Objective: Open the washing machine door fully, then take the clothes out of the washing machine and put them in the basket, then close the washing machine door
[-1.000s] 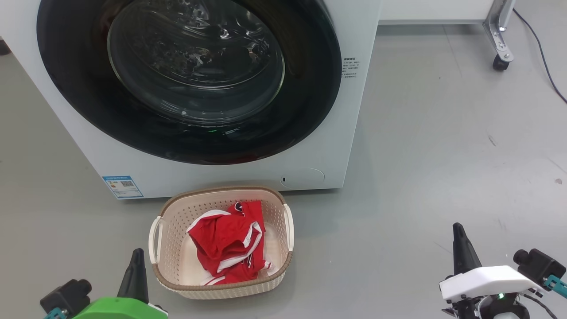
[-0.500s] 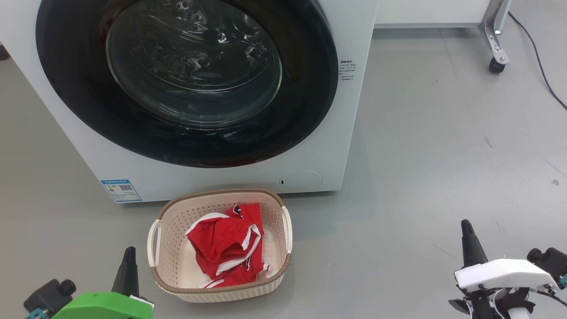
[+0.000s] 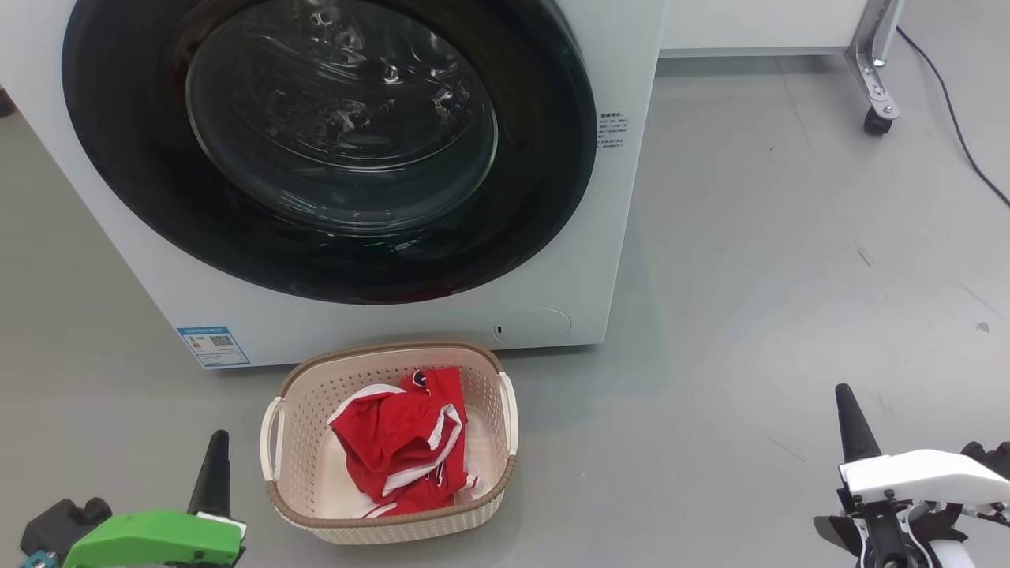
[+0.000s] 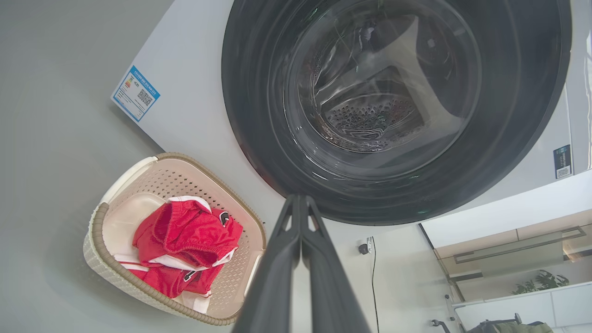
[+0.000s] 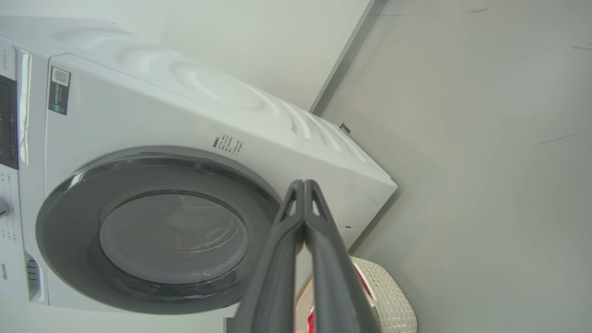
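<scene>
The large round washing machine door (image 3: 552, 181), glossy black rim around bulging clear glass, sits flush against the front of the big white front-loading washing machine (image 3: 623, 260). On the grey floor (image 3: 789, 276) just in front stands the small cream perforated plastic basket (image 3: 394, 530) with a brown woven-look rim, and the bright red clothes (image 3: 398, 446) with white trim lie bunched inside it. The left pincer (image 3: 217, 442), beside the basket's left handle, and the right pincer (image 3: 846, 398), well off to its right, each have fingers pressed together, holding nothing
</scene>
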Available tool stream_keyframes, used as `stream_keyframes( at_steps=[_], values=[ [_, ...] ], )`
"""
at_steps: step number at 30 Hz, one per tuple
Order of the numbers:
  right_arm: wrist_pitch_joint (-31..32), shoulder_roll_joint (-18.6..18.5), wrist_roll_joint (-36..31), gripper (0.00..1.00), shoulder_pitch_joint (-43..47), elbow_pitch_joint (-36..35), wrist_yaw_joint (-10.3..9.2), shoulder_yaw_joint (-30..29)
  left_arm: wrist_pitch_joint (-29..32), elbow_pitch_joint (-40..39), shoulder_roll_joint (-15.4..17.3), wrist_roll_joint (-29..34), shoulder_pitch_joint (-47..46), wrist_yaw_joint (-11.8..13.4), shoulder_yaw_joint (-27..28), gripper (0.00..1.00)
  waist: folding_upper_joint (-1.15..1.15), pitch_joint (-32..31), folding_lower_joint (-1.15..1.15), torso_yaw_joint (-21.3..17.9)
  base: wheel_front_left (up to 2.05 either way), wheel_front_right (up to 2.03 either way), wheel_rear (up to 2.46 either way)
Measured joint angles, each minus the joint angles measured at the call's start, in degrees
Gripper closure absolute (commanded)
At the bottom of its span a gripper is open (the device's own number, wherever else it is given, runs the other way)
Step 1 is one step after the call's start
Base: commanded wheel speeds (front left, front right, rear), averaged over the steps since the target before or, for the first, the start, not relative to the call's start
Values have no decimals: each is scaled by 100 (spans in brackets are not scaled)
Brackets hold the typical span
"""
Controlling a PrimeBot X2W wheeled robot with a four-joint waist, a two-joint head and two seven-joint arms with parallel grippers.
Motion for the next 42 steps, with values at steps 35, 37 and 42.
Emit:
stream_keyframes(
  at_steps=[35,37,42],
  values=[
    [460,-135,2247,100,-336,235,226,-432,498,180,81,-2323,-346,-205,366,100,0,-125,0,-84,0,0,0],
    [460,-135,2247,100,-347,246,226,-433,498,186,81,-2323,-347,-207,367,100,0,-126,0,-84,0,0,0],
    [478,-135,2247,100,-349,261,231,-437,498,193,81,-2323,-348,-208,368,100,0,-126,0,-85,0,0,0]
  ],
)
